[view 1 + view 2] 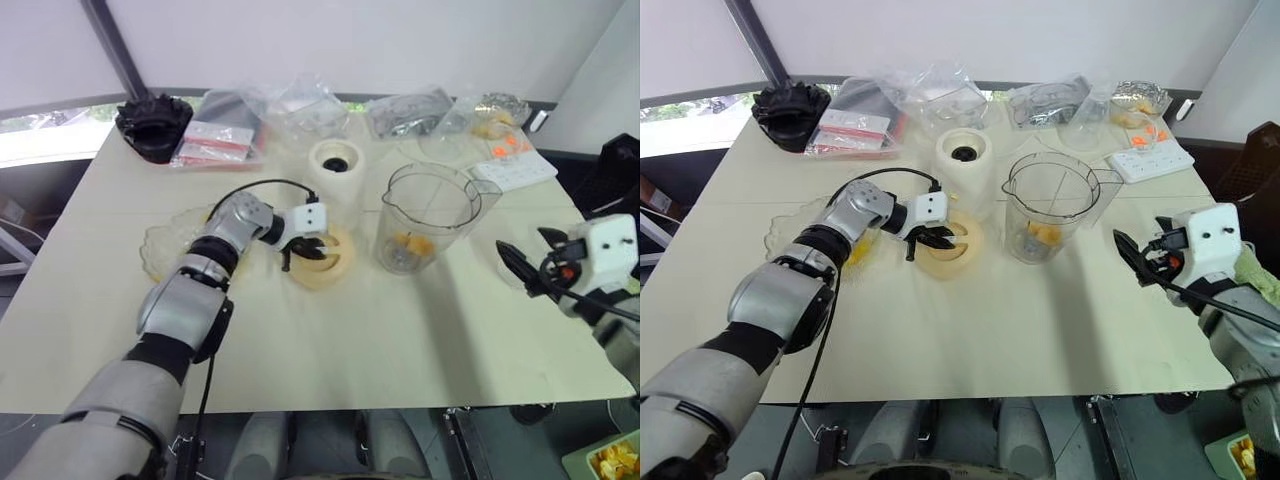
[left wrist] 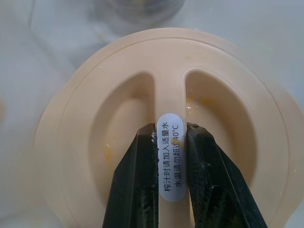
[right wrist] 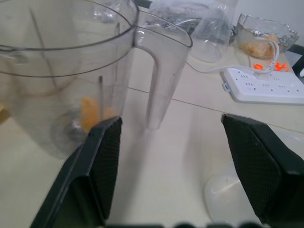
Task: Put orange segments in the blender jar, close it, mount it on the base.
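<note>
The clear blender jar (image 1: 430,212) stands upright and uncovered at the table's middle, with orange segments (image 1: 412,245) lying at its bottom by the blade hub. To its left my left gripper (image 1: 305,250) is shut on the upright ridge of a round cream lid (image 1: 335,265). The wrist view shows both fingers (image 2: 137,180) pinching the ridge with its white label. Behind the lid stands the cream-white base (image 1: 335,170) with its black socket. At the right my right gripper (image 1: 515,265) is open and holds nothing. It points toward the jar (image 3: 57,71) and its handle.
A glass plate (image 1: 165,248) lies left of the lid. Along the far edge are a black ribbed part (image 1: 153,125), plastic bags (image 1: 300,108), a glass bowl (image 1: 497,115) and a white power strip (image 1: 515,170). A small clear cap (image 3: 225,194) lies near my right gripper.
</note>
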You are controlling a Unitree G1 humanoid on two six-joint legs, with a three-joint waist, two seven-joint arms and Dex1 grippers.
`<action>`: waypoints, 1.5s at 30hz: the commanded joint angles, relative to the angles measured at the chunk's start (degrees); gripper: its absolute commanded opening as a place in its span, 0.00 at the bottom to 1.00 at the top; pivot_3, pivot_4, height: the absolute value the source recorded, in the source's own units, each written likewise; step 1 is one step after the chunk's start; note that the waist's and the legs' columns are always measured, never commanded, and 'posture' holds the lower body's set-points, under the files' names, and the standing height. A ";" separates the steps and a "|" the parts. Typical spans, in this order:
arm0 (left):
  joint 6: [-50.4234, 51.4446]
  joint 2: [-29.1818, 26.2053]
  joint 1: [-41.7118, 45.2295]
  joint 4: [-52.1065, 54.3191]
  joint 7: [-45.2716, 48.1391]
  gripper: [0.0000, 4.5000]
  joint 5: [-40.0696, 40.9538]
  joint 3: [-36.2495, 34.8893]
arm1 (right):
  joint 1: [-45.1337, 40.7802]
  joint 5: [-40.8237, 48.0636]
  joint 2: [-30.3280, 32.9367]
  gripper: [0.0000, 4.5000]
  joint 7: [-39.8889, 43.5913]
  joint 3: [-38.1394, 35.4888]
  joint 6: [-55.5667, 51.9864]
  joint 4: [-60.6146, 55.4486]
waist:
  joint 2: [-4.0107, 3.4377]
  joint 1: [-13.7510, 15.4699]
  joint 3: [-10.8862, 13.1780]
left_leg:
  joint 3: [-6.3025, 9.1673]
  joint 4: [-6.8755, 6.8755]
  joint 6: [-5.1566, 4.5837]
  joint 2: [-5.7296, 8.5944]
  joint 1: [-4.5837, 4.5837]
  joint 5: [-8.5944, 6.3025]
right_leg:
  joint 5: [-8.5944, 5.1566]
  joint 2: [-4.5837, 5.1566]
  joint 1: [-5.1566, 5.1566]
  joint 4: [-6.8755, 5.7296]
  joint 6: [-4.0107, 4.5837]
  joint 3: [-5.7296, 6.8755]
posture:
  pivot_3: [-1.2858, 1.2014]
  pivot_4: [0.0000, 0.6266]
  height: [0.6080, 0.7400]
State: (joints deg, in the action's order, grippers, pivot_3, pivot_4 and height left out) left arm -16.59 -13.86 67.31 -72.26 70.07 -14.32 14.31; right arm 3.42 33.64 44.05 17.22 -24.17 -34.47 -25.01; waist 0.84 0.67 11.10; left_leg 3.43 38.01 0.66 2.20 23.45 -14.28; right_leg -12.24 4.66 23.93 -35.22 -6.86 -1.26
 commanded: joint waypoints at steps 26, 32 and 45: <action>29.07 -10.87 -13.70 55.26 -1.14 0.05 19.72 -7.57 | -24.88 -12.57 -8.78 0.77 13.76 9.94 17.16 35.29 | -0.09 -1.47 0.00 | -0.01 0.01 0.03 0.02 -0.08 0.02 | 0.02 -0.02 0.09 -0.30 0.01 -0.05 | 0.52 0.24 1.00; 31.30 -12.48 -13.44 58.11 -1.85 0.05 21.42 -7.72 | -28.27 -13.46 -9.96 0.77 14.93 10.07 19.45 40.82 | -0.11 -1.50 0.01 | -0.02 0.01 0.03 0.03 -0.09 0.02 | 0.02 -0.02 0.10 -0.30 0.01 -0.07 | 0.52 0.24 1.00; 34.54 -15.59 -14.29 63.54 -3.54 0.05 23.91 -7.62 | -38.36 -15.06 -13.90 0.65 16.22 9.91 27.60 56.88 | -0.15 -1.61 0.02 | -0.03 -0.04 0.05 0.05 -0.09 0.03 | 0.03 -0.02 0.14 -0.32 0.01 -0.09 | 0.52 0.24 1.00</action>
State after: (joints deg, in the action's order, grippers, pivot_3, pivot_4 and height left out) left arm 18.03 -28.58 52.29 -11.05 67.14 8.29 8.01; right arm -33.62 18.73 30.06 33.20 -13.41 -8.82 32.05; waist 0.70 -0.94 11.12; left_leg 3.40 37.98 0.72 2.25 23.37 -14.24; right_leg -12.21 4.64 24.07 -35.54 -6.85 -1.35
